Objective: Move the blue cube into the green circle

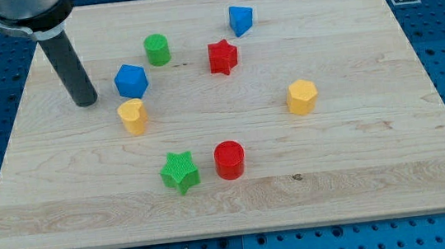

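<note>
— what is your pincer doing?
— i have none, so no jaws stand apart or together; my rod (67,62) ends in my tip (85,102), resting on the wooden board (360,176), clear of every block, just to the view's left of the blue cube (131,81).
— and the green circle?
— the green cylinder (157,49) stands near the cube, toward the view's top right.
— anything cut off?
— my rod's upper part, at the view's top edge.
</note>
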Controlling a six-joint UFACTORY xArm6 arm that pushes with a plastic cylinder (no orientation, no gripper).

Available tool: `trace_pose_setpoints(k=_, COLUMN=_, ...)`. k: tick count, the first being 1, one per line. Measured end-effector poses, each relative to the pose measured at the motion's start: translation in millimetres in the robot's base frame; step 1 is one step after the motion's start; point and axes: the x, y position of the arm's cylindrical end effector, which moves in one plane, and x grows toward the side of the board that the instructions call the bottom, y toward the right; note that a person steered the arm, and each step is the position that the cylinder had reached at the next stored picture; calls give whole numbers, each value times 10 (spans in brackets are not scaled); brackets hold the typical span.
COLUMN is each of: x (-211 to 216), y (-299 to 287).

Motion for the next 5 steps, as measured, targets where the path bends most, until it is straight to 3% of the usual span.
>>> trace_pose_setpoints(k=3, x=184, y=168)
trace_pose_setpoints(k=5, x=-101, y=648)
